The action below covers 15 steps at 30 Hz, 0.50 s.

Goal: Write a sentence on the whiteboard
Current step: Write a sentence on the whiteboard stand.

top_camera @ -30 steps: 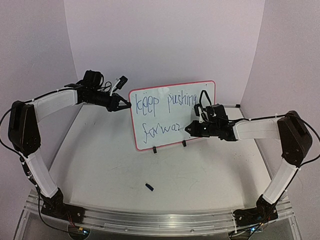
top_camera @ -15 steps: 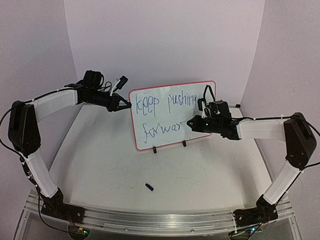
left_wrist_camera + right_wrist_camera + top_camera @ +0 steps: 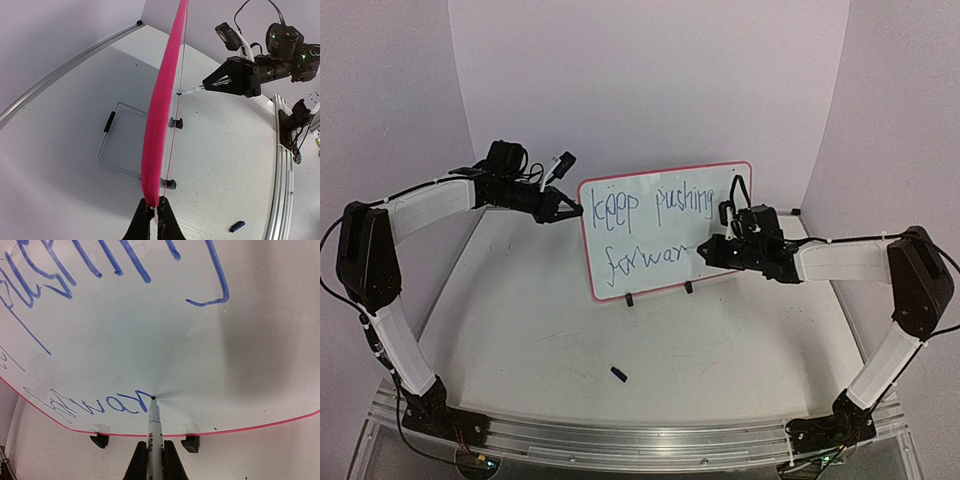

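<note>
- Whiteboard (image 3: 660, 236) stands upright mid-table (image 3: 570, 330) on two black feet.
- Left gripper (image 3: 155, 207) pinches its left edge.
- Right gripper (image 3: 155, 450) clamps marker (image 3: 153, 422), tip touching the board just after "forwar".
- Sentence (image 3: 672, 204), blue: "keep pushing" above, "forwar" below.
- Small blue cap (image 3: 618, 373) lies well in front.
</note>
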Motion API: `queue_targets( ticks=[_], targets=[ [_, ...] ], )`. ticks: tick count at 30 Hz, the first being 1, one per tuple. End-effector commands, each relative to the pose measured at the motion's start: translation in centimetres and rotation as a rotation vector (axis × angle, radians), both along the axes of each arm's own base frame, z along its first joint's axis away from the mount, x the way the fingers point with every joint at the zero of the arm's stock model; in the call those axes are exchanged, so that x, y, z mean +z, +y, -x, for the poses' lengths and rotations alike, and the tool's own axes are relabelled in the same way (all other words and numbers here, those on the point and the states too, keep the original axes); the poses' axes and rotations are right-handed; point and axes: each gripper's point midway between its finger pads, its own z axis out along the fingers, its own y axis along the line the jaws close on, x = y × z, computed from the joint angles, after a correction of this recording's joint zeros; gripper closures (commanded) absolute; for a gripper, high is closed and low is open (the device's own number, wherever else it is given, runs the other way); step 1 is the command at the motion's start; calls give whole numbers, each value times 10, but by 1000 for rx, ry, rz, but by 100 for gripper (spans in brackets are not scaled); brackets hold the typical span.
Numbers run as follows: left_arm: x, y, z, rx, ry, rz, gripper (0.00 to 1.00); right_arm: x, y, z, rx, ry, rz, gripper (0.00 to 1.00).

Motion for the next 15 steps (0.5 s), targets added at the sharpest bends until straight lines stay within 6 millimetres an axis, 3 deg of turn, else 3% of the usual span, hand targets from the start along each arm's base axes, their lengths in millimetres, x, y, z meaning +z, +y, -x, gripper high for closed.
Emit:
queue_targets(
  ticks=[1,5,9,15],
  targets=[
    [-16,-4,11,-18,61,-51,100,37,-6,3,-1,-95,-32,100],
    [-17,-4,11,-17,62,-51,100,43,-12,14,4,-111,-34,100],
    [-17,-5,11,-18,62,-51,100,33,-19,17,-11,-93,-18,100],
    [-18,-4,11,-19,64,-52,100,20,-14,10,15,-61,-18,100]
  ],
)
